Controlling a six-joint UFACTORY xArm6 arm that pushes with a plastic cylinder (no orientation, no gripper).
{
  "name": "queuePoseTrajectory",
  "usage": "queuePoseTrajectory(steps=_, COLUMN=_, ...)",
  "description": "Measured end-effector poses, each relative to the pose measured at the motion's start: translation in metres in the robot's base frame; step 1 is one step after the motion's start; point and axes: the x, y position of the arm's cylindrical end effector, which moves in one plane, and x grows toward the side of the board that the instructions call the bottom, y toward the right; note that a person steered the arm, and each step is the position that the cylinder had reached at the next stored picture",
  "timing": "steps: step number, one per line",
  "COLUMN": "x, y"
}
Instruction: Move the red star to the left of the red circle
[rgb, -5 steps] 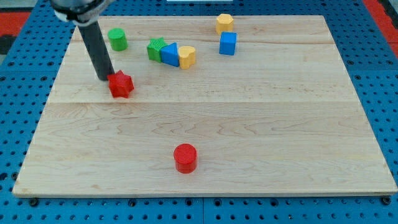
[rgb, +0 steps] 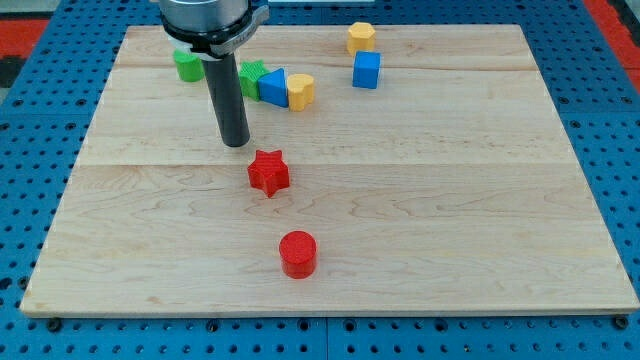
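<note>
My tip (rgb: 236, 143): just up-left of the red star, apparently clear of it — placed to shove it down the frame.
Red star (rgb: 268, 172): centre of the desk (rgb: 480, 200), above the red circle (rgb: 297, 253) — not yet at its left.
Fingers: none — a bare rod, holding nothing.
</note>
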Motion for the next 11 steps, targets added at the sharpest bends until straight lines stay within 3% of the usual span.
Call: queuePoseTrajectory(steps=11, x=-0.0056, y=-0.0004)
